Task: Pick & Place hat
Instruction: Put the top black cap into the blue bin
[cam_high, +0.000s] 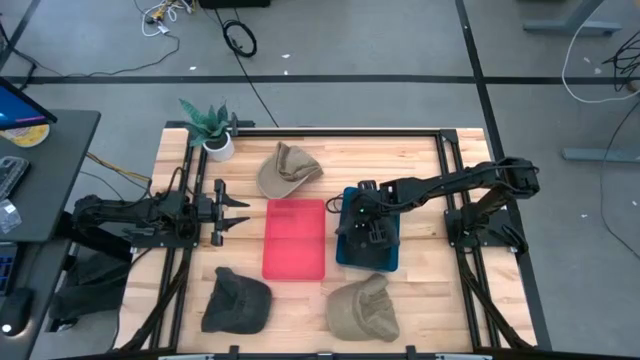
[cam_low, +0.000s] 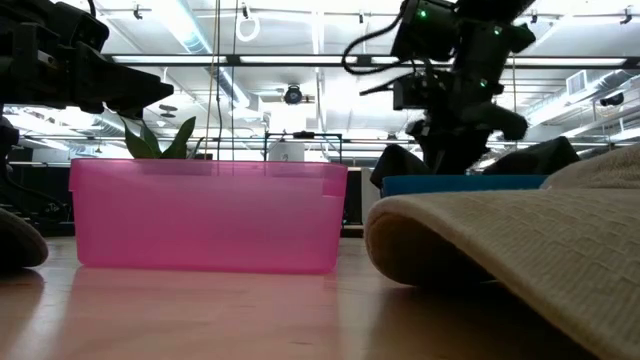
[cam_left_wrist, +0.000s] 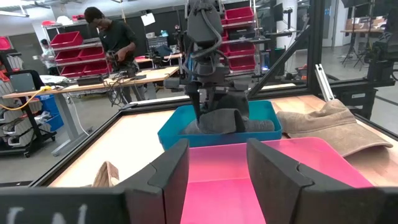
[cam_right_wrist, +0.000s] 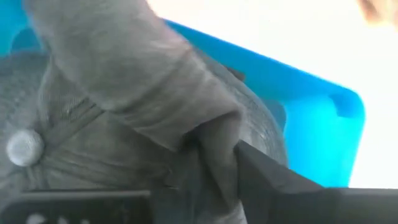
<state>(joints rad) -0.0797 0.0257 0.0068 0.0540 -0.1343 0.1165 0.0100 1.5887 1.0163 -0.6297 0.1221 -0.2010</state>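
A dark grey hat (cam_left_wrist: 227, 121) lies in the blue bin (cam_high: 385, 258), right of the pink bin (cam_high: 294, 238). My right gripper (cam_high: 366, 226) reaches down into the blue bin from the table's right side and is opening to release this hat (cam_right_wrist: 112, 81). In the low view it stands above the blue bin (cam_low: 460, 183). My left gripper (cam_high: 236, 210) waits open, left of the pink bin; its fingers frame the pink bin (cam_left_wrist: 249, 168) in the left wrist view. A tan hat (cam_high: 288, 170), another tan hat (cam_high: 362, 308) and a dark hat (cam_high: 236, 300) rest on the table. My right gripper (cam_right_wrist: 214, 168) has a raised fold of the grey hat's cloth (cam_right_wrist: 208, 134) between its two fingers, coming from above and pointing down. The fold is drawn up into the fingers. The rest of the hat, with its top button (cam_right_wrist: 25, 146), lies in the blue bin (cam_right_wrist: 311, 143).
A potted plant (cam_high: 212, 128) stands at the table's far left corner. A black frame (cam_high: 350, 128) runs along the table edges. In the low view, the near tan hat (cam_low: 520, 240) fills the foreground. A person (cam_left_wrist: 112, 40) works at a bench beyond the table.
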